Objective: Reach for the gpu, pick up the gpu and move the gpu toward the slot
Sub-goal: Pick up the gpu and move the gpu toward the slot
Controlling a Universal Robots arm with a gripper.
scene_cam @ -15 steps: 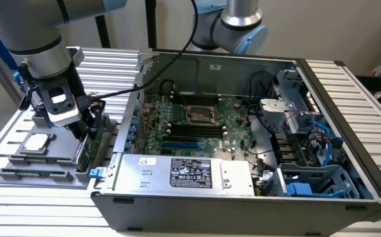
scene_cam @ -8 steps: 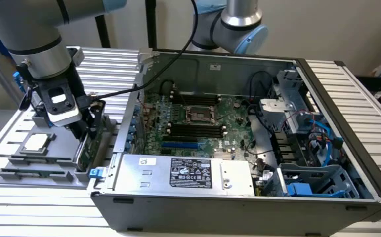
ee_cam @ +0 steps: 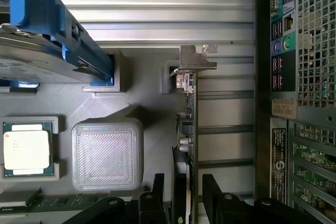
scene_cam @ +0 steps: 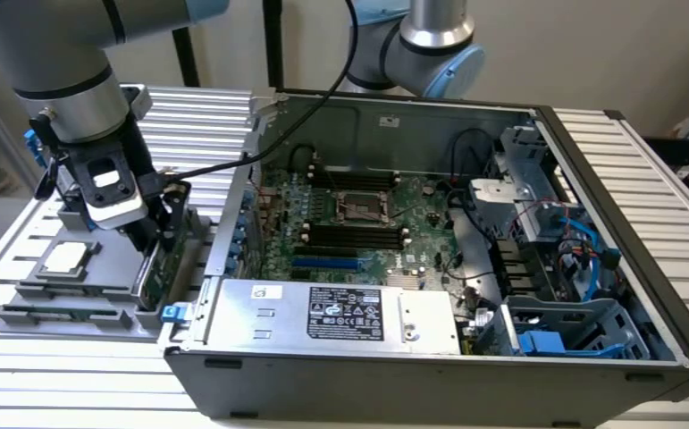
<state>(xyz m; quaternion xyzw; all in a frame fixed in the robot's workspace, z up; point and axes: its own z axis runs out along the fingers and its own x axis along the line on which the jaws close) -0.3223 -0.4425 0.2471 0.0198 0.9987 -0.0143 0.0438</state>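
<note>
The gpu (ee_cam: 192, 124) stands edge-on at the gray tray's (ee_cam: 147, 129) edge nearest the computer case (ee_cam: 262, 103). The gripper (ee_cam: 185, 179) straddles it, jaws spread, seemingly clear of both faces. A narrow open strip separates card and case wall.

From my end this reads as a robotics lab: an arm (scene_cam: 64, 63) over a ribbed aluminium surface (scene_cam: 642, 161), an opened computer case (scene_cam: 440, 380) with its motherboard (scene_cam: 357, 214) bare, and a grey fixture (ee_cam: 147, 119) holding loose parts.
</note>
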